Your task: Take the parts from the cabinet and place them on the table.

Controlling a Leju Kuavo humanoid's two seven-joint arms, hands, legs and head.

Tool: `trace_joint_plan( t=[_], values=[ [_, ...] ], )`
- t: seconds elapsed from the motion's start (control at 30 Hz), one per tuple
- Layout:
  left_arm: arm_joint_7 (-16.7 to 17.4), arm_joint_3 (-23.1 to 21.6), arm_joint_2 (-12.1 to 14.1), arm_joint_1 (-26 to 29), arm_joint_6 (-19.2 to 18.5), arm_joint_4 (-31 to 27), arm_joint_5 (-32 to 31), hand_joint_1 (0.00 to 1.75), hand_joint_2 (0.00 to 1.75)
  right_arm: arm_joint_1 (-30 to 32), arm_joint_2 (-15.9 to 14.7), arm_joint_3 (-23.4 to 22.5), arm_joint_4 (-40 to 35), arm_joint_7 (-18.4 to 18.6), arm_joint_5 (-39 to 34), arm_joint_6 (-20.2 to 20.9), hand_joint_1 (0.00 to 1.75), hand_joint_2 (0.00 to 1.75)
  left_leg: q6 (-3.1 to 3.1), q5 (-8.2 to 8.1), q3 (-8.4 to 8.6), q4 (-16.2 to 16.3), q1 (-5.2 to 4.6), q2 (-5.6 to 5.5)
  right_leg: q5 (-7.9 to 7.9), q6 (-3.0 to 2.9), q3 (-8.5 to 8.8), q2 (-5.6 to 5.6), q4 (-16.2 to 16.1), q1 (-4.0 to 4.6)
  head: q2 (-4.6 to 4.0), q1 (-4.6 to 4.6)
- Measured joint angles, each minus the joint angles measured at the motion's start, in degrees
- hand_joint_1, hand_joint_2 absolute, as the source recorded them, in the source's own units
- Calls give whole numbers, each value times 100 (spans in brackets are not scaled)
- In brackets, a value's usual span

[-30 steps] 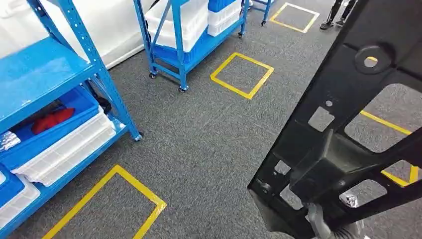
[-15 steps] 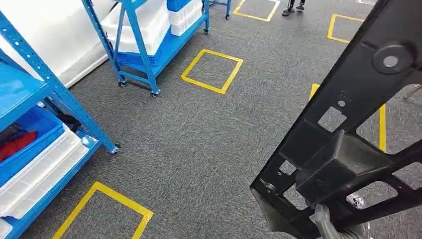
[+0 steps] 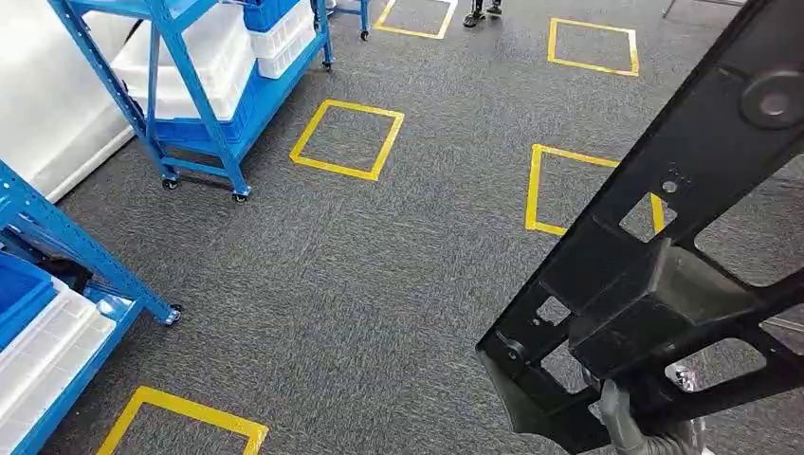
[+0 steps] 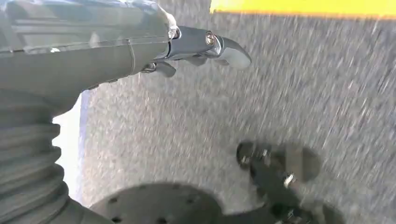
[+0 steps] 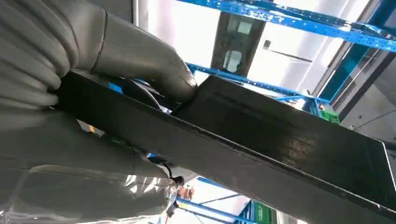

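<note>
Floor view shifted; right hand [image 5: 93, 116] grips (firmly) black part [image 3: 664, 256].

black part [image 3: 664, 284] cut off at right edge, blurred floor [image 4: 299, 93] under left hand [image 4: 196, 46]

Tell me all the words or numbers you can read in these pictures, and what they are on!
None can be read.
The black part held by the right hand has faint embossed marks on its face, too blurred to read.
A green label on the blue shelf frame is too small to read.
The yellow tape squares on the floor bear no writing.
</note>
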Motion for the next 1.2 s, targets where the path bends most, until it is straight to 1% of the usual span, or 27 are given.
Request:
trace_joint_plan(
  t=[0.03, 0.1, 0.13, 0.17, 0.2, 0.23, 0.27, 0.3, 0.33, 0.43, 0.47, 0.5, 0.53, 0.6, 0.63, 0.67, 0.7, 0.77, 0.8, 0.83, 0.93, 0.97, 1.03, 1.07, 1.13, 1.17, 1.2],
  values=[
    [0, 0, 9, 2, 11, 2, 0, 0, 175, -43, 4, -7, 0, 5, 11, 0, 175, 175, 14, 3, -4, -2, -8, 75, -227, 24, -183, -159, 360, -8, 0, -2],
    [13, -2, 24, 32, 18, 2, 0, 0, 175, -73, 48, -11, 0, 35, 57, -13, 175, 175, 19, -3, -9, 1, -30, 229, -613, 75, -614, -247, 1246, -40, 0, -2],
    [26, -2, 33, 40, 18, 2, 0, 0, 175, -64, 72, -20, 0, 44, 83, -28, 175, 175, 13, -9, -12, 6, -32, 301, -665, 94, -745, -251, 1512, -52, 0, -2],
    [39, -2, 35, 43, 18, 2, 0, 0, 175, -52, 98, -31, 0, 55, 101, -39, 175, 175, 8, -19, -7, 8, -32, 375, -583, 108, -739, -255, 1499, -66, 0, -2],
    [72, -2, 35, 41, 15, 2, 0, 0, 175, -31, 131, -46, -7, 59, 116, -52, 175, 175, -6, -36, 5, 10, -31, 439, -392, 114, -585, -278, 1216, -76, 0, -2],
    [99, -2, 37, 41, 15, 2, 0, 0, 175, -5, 160, -57, -22, 61, 140, -55, 175, 175, -23, -56, 24, 13, -28, 501, -147, 111, -304, -335, 715, -80, 0, -2],
    [131, -2, 35, 41, 15, 2, 0, 0, 175, 22, 186, -68, -48, 70, 162, -55, 175, 175, -47, -81, 59, 19, -27, 549, 63, 100, 6, -480, 177, -77, 0, -2],
    [147, -2, 37, 45, 15, 2, 0, 0, 175, 24, 203, -79, -68, 70, 177, -52, 175, 175, -80, -106, 83, 24, -40, 607, 12, 56, 188, -730, -191, -43, 0, -2],
    [164, -2, 46, 43, 18, 2, 0, 0, 175, 28, 232, -92, -77, 74, 188, -44, 175, 175, -120, -145, 64, 40, -80, 636, 35, -15, 192, -691, -213, -11, 0, -2],
    [181, -2, 66, 53, 33, 4, 2, 0, 175, 57, 297, -144, -101, 85, 190, 22, 175, 175, -203, -165, 153, -9, -77, 803, 11, -110, 151, -497, -192, 29, 0, -2],
    [181, -2, 66, 50, 33, 4, 0, 0, 175, 66, 319, -177, -105, 83, 188, 26, 175, 175, -249, -196, 177, -8, -67, 826, 41, -165, 210, -422, -248, -10, 0, -2],
    [184, -2, 79, 46, 33, 4, 0, 0, 175, 97, 343, -192, -114, 81, 179, 35, 175, 175, -278, -281, 171, 96, -33, 599, 52, -182, 231, -389, -286, -28, 0, -2],
    [184, -2, 83, 47, 33, 4, 0, 0, 175, 88, 363, -195, -116, 63, 173, 37, 175, 175, -290, -460, 36, 373, -34, 369, 53, -204, 239, -344, -297, -28, 0, -4],
    [197, -2, 90, 64, 31, 4, 6, 0, 175, 86, 391, -199, -114, 55, 164, 39, 175, 175, -296, -868, -433, 1288, -31, 230, 53, -251, 234, -242, -296, -10, 0, -2],
    [201, -2, 96, 30, 15, 4, 6, 0, 175, 86, 433, -203, -111, 46, 157, 42, 175, 175, -295, -968, -627, 1647, -35, 214, 49, -257, 232, -181, -295, 3, 0, -2],
    [245, -2, 107, 41, 15, 4, -11, 0, 175, 77, 461, -203, -103, 44, 157, 57, 175, 175, -289, -919, -706, 1764, -34, 203, 49, -257, 237, -103, -292, 8, 0, -2],
    [264, -2, 123, 64, 11, 4, -13, 0, 175, 77, 487, -203, -92, 44, 157, 72, 175, 175, -275, -723, -662, 1614, -34, 185, 48, -255, 251, -18, -290, 8, 0, -2],
    [321, -4, 146, 127, 11, 7, -2, 0, 175, 73, 544, -203, -79, 44, 157, 105, 175, 175, -232, -173, -354, 818, -31, 103, 40, -241, 276, 154, -279, 7, 0, -2],
    [323, -4, 160, 139, 13, 11, -2, 0, 175, 72, 573, -206, -74, 44, 144, 118, 175, 175, -208, 52, -206, 397, -21, -99, 36, -222, 265, 220, -268, 1, 0, -2],
    [326, -4, 177, 133, 15, 15, -2, 0, 175, 49, 590, -206, -59, 44, 136, 127, 175, 175, -185, 7, -157, 198, -18, -289, 23, -180, 228, 274, -210, 46, 0, -2],
    [328, -4, 208, 119, 24, 17, -5, 0, 175, 42, 623, -206, -31, 37, 99, 140, 175, 175, -120, -40, -146, 146, -42, -166, 82, -65, 143, 430, -229, -2, 0, -2],
    [328, -4, 210, 115, 33, 17, -2, 0, 175, 51, 627, -210, -20, 26, 94, 140, 175, 175, -62, -2, -121, 94, -16, -92, 89, -15, 129, 496, -227, -1, 0, -2],
    [334, -4, 234, 106, 33, 17, 0, 0, 175, 43, 636, -241, -2, -9, 107, 133, 175, 175, 5, 27, -106, 58, -17, 42, -152, -4, -17, -24, 115, 22, 0, -2],
    [332, -4, 254, 119, 50, 22, 0, 0, 175, 13, 640, -247, 4, -15, 131, 131, 175, 175, 21, 23, -108, 58, -32, 118, -387, 14, -226, -154, 545, 16, 0, -2],
    [250, -2, 278, 144, 109, 24, 0, 0, 175, 5, 660, -265, 31, -15, 138, 155, 175, 175, 41, 10, -115, 61, -66, 271, -729, 42, -653, -244, 1404, -11, 0, -2],
    [193, -2, 282, 142, 129, 24, 0, 0, 175, 2, 662, -293, 52, -7, 123, 190, 175, 175, 44, 2, -112, 61, -76, 348, -729, 45, -748, -256, 1586, -22, 0, -2],
    [151, -2, 284, 125, 147, 24, 0, 0, 175, -10, 664, -326, 74, 7, 96, 227, 175, 175, 42, -8, -105, 62, -81, 418, -590, 45, -676, -272, 1452, -24, 0, -2]
  ],
)
